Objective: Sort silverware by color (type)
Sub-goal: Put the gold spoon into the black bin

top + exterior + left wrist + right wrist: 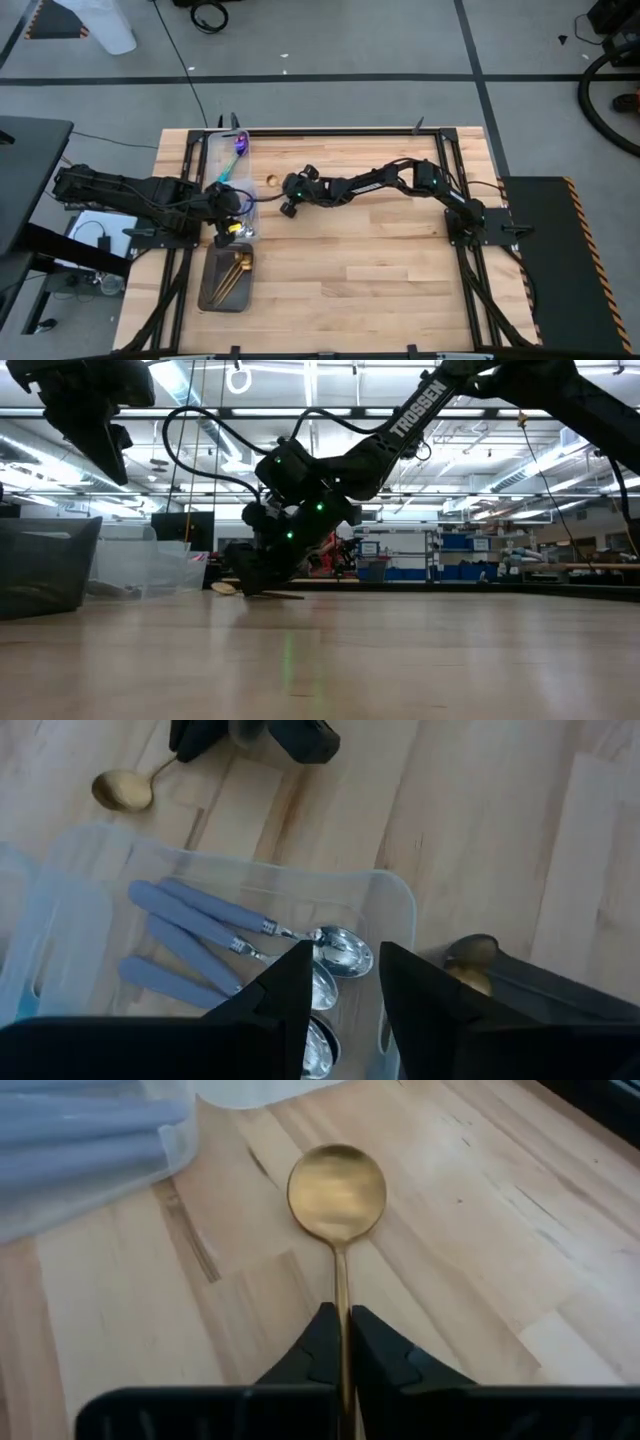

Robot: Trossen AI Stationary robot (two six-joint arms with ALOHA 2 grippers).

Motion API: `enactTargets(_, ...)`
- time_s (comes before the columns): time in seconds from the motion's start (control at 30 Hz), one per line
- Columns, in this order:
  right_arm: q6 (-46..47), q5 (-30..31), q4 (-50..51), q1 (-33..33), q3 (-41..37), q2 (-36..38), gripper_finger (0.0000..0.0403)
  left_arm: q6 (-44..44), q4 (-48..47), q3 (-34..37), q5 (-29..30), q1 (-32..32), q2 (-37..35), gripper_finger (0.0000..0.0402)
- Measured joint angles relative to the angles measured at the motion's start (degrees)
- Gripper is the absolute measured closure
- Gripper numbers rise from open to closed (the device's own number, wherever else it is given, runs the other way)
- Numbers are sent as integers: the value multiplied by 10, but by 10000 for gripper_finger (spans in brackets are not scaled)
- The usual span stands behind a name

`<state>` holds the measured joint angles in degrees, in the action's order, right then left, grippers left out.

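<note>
Gold spoon (336,1192) pinched in right hand (340,1342), beside bin edge (180,1142).

Gold spoon (337,1190) flat on wood; silver spoons (335,952) in bin.

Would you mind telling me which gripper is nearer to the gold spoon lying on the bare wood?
The right. The right gripper is shut on the gold spoon by its handle, while the left gripper hangs over the clear plastic bin beside it.
</note>
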<state>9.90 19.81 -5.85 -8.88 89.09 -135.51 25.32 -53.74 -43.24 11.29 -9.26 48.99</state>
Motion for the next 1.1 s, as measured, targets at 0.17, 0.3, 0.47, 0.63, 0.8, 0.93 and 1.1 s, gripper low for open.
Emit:
enactTargets(0.17, -10, 4, 41, 2, -1, 16, 376, -12, 0, 0, 0, 0, 0, 276)
enactTargets(0.3, -38, 2, 102, 8, -5, 45, 379, -21, 18, 0, 4, 0, 1, 276)
enactTargets(0.47, -93, -13, 144, 22, -5, 93, 386, -85, 62, 0, 19, 0, 15, 276)
enactTargets(0.63, -83, -87, 191, 21, -5, 138, 384, -159, 88, 0, 81, -13, 56, 276)
enactTargets(0.8, -48, -157, 229, 18, -4, 170, 384, -215, 115, 0, 143, -40, 98, 275)
enactTargets(0.93, -22, -201, 235, 16, -4, 175, 384, -235, 138, 0, 179, -54, 124, 260)
enactTargets(1.1, -6, -228, 245, 15, -4, 179, 383, -237, 146, 0, 233, -68, 149, 204)
